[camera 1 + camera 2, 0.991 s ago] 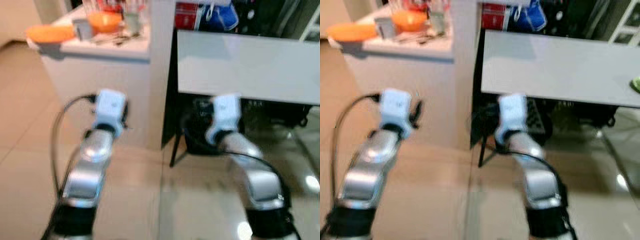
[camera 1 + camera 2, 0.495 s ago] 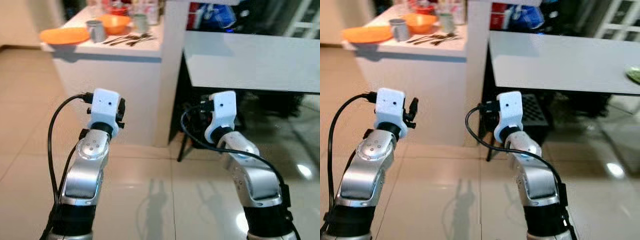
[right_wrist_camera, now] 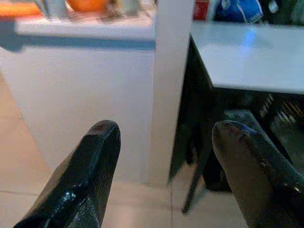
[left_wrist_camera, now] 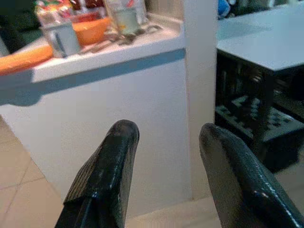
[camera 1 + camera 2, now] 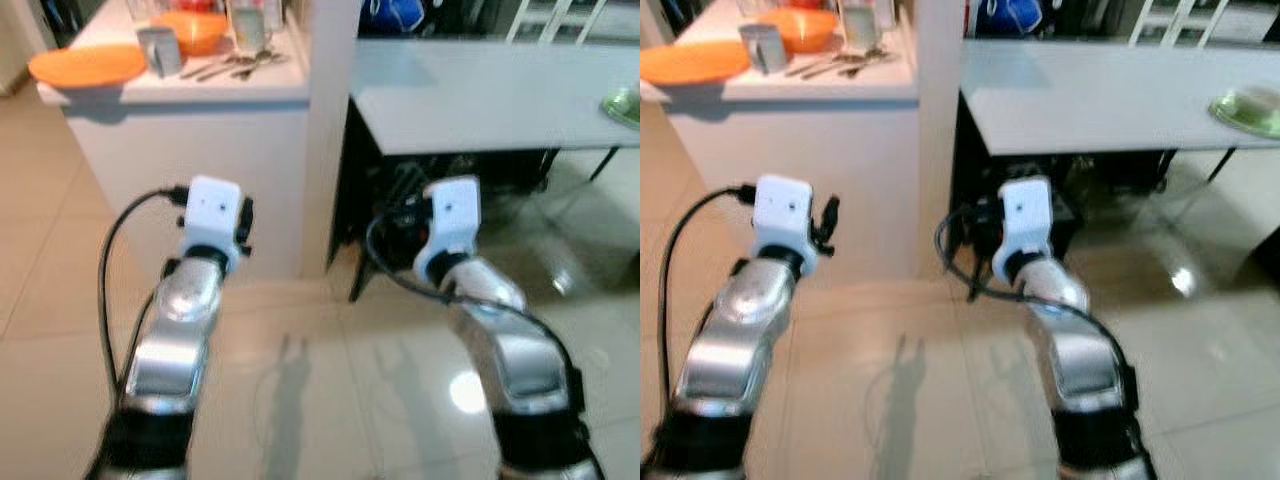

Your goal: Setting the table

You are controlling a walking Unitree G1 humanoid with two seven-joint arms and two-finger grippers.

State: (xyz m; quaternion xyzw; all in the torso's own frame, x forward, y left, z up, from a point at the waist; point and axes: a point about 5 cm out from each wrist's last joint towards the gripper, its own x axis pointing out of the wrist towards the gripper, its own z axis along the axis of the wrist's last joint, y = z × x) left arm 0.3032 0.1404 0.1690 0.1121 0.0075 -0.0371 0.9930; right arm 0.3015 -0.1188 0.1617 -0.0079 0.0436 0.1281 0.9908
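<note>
Orange catches our eye first: a plate (image 5: 88,64) and a bowl (image 5: 190,28) sit on the white worktop (image 5: 190,90) ahead, with a metal cup (image 5: 160,50) between them and what looks like cutlery (image 5: 235,67) beside the bowl, though blur makes that hard to confirm. Our left pincer (image 4: 164,137) hangs spread apart and empty before the worktop's front wall. Our right pincer (image 3: 164,137), likewise parted and empty, faces the white pillar (image 3: 173,71) beside a grey table (image 5: 480,90).
</note>
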